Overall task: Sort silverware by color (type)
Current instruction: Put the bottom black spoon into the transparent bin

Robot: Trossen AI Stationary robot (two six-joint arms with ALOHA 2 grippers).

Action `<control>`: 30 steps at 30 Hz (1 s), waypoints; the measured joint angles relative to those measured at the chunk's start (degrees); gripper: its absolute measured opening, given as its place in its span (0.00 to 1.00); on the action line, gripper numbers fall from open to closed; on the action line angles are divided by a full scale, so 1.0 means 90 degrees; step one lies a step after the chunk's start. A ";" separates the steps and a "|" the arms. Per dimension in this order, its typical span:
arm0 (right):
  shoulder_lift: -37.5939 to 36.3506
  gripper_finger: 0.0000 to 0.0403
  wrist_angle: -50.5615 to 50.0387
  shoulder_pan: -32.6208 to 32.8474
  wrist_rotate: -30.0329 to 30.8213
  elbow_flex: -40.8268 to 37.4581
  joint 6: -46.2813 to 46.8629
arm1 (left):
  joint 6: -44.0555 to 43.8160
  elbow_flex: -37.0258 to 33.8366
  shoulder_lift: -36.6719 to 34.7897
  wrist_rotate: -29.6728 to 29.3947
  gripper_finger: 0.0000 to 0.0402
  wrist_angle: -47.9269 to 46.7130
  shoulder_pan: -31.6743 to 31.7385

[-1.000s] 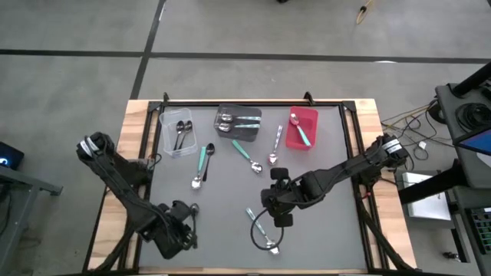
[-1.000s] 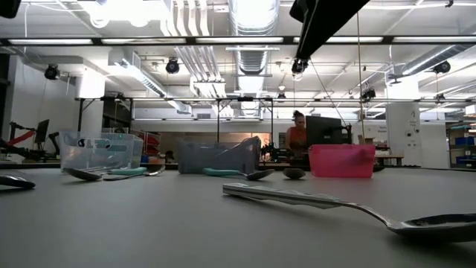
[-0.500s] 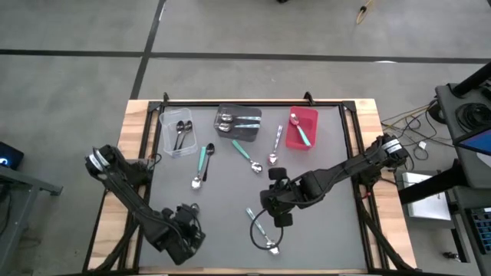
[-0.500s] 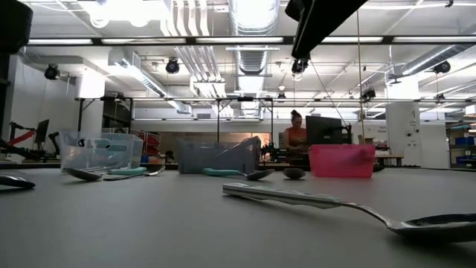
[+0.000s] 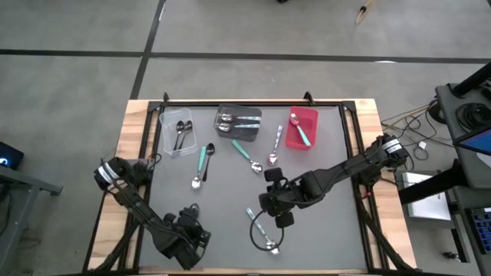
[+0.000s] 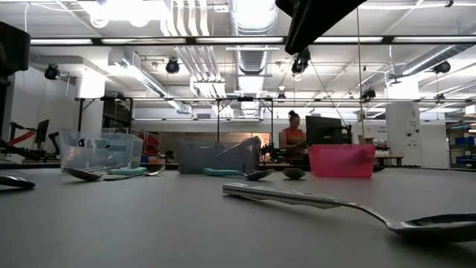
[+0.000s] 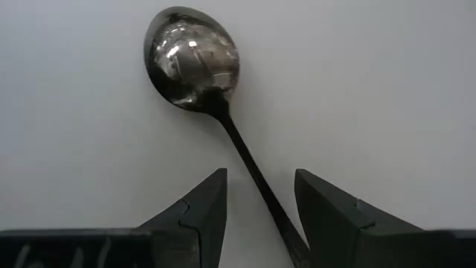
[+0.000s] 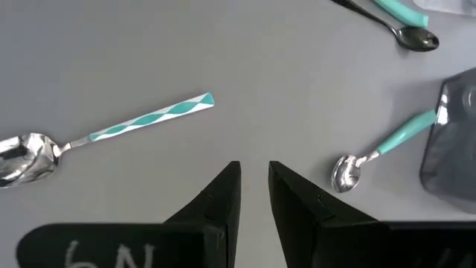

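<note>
Left wrist view is showing us the left gripper [image 7: 256,205] hanging over a black spoon [image 7: 195,65] on the grey table [image 7: 387,89], its fingers [image 7: 204,205] standing apart on either side of the thin handle and not pressing on it. From the high view we are finding this left gripper [image 5: 186,238] near the table's [image 5: 322,238] front edge, toward the left corner. We are seeing the right gripper [image 5: 278,205] over the middle of the table, its fingers [image 8: 223,195] nearly together with only a narrow gap and nothing between them. Just in front of it one spoon [image 5: 255,220] is lying, a silver spoon [image 5: 270,245] with a teal-and-white handle. Toward the back edge we are noting the clear bin [image 5: 177,133] holding black spoons, the dark grey bin [image 5: 237,120] holding spoons, and the red bin [image 5: 301,127] holding a teal-handled one. Loose between the bins and the right gripper are lying a black spoon [image 5: 208,157], a teal-handled spoon [image 5: 199,169], another teal-handled spoon [image 5: 246,156] and a silver spoon [image 5: 275,146]. Low view is showing us a person [image 6: 292,138] in the room behind the table.
</note>
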 joint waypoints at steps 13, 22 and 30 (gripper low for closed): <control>0.0000 0.15 0.0335 -0.0176 -0.0015 -0.0002 -0.0666 | -0.0535 0.0024 0.0232 -0.0005 0.12 -0.0075 -0.0007; 0.0000 0.15 0.0432 -0.0247 -0.0015 -0.0002 -0.0742 | -0.0749 -0.0010 0.0127 -0.0303 0.01 0.0013 -0.0137; 0.0000 0.15 0.0478 -0.0243 -0.0017 -0.0057 -0.0739 | -0.0671 -0.0012 -0.0463 -0.1251 0.00 0.0048 -0.0411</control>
